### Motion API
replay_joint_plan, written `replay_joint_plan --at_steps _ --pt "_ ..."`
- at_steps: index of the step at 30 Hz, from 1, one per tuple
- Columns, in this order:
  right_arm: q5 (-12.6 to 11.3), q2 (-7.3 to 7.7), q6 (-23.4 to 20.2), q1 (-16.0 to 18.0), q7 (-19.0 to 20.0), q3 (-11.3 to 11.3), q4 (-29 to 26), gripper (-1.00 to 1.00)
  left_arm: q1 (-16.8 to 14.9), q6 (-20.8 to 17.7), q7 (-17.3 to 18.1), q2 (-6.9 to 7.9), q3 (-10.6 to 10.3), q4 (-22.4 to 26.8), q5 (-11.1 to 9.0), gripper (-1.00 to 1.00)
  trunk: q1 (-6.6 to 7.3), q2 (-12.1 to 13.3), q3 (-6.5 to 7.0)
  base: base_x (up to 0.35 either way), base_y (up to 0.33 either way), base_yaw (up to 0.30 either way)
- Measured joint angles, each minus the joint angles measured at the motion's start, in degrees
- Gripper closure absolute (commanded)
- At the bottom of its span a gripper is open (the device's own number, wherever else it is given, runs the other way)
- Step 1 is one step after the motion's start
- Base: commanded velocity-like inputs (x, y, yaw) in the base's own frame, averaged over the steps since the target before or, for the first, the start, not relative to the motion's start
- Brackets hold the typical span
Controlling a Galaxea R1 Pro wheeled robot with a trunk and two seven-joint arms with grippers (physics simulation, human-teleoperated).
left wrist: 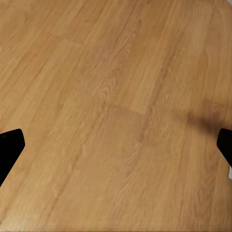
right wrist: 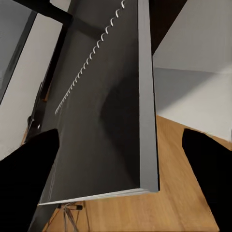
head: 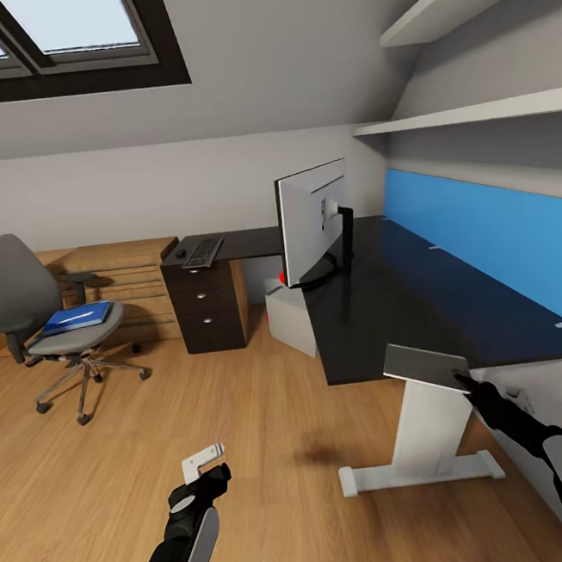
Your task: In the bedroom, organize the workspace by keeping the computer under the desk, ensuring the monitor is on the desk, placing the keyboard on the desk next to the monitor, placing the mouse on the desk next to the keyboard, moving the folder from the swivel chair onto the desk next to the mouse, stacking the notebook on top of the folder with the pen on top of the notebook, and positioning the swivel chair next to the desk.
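Open around the notebook's edge, the right gripper sits at about 4 o'clock in the head view, with the grey pad poking over the near edge of the desk. In the right wrist view the notebook lies between the dark fingers, its spiral binding running along one side. The left gripper hangs low at 7 o'clock over bare wooden floor, its jaws spread wide and empty.

The folder lies on the seat of the swivel chair at 9 o'clock, well apart from the desk. The monitor stands on the desk near the middle of the picture, with the computer below and behind it under the desktop. The keyboard and mouse rest just beside each other on the far wing of the desk, above the drawer unit.

If the pinch on a corner is slight, the pad could droop, twist or slip out as the arm moves. Left as it is, half over the edge, it might tip to the floor. Since the folder belongs beneath it, parking the notebook first risks a second lift later.

No brand, label or readable writing shows anywhere; the only marks are small red dots by the monitor's lower corner and the computer.
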State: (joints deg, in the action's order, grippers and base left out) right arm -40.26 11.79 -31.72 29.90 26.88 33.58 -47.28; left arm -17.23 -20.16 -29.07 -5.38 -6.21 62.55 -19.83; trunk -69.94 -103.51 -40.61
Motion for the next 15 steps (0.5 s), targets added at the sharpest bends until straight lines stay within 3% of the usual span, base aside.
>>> replay_joint_plan --at_steps 15 --pt "-0.09 0.00 -0.04 0.00 0.17 0.02 -0.11 1.00 -0.02 0.00 0.02 0.00 0.00 -0.14 0.00 -1.00 0.00 0.00 0.00 0.000 0.000 0.000"
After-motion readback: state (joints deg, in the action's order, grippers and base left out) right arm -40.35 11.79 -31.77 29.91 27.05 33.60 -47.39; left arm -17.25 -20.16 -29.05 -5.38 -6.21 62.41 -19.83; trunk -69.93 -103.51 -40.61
